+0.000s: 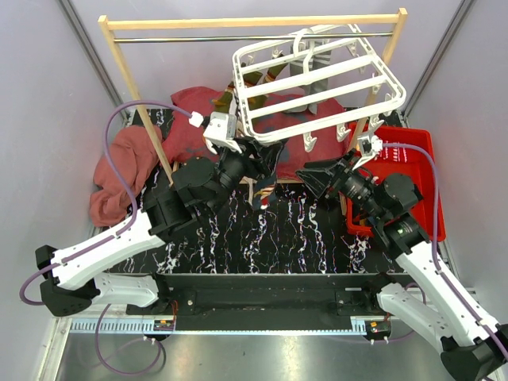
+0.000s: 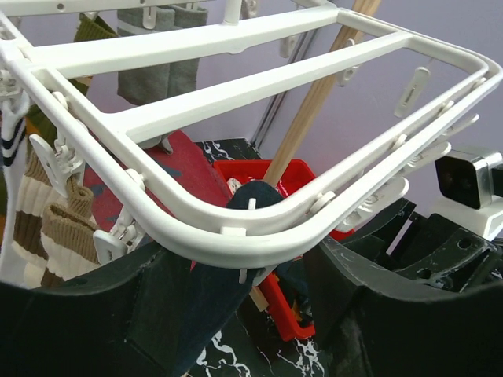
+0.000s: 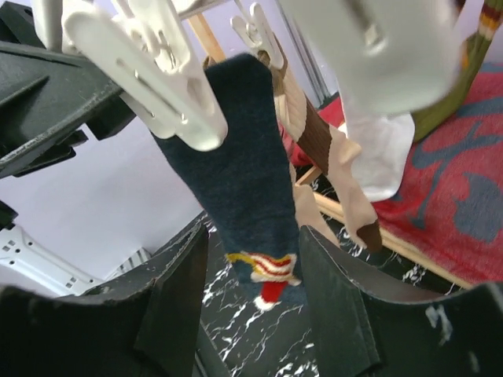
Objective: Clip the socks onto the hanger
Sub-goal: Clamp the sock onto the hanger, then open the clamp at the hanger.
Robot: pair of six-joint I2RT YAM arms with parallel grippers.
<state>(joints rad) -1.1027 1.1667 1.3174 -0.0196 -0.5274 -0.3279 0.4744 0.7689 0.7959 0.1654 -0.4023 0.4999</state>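
The white hanger [image 1: 395, 89] hangs tilted from the wooden rail, with several socks clipped along it. A navy sock [image 3: 244, 188] with a red and yellow emblem dangles from a white clip [image 3: 157, 71] at the frame's near corner [image 2: 236, 236]. My right gripper [image 3: 251, 306] is open, and the sock's toe hangs beyond its fingertips without touching them. My left gripper [image 2: 259, 314] is open just under that corner, with the navy sock [image 2: 196, 314] lying against its left finger. Beige-brown striped socks [image 2: 67, 236] and a grey sock [image 2: 157, 75] also hang there. From above, the grippers [image 1: 266, 155] [image 1: 311, 178] are apart by the frame's near edge.
The wooden rail frame [image 1: 254, 21] stands at the back, and one of its posts runs down behind the hanger. A red bin [image 1: 413, 171] sits to the right. Red cloths lie on the left [image 1: 119, 167] and under the hanger [image 3: 464, 196].
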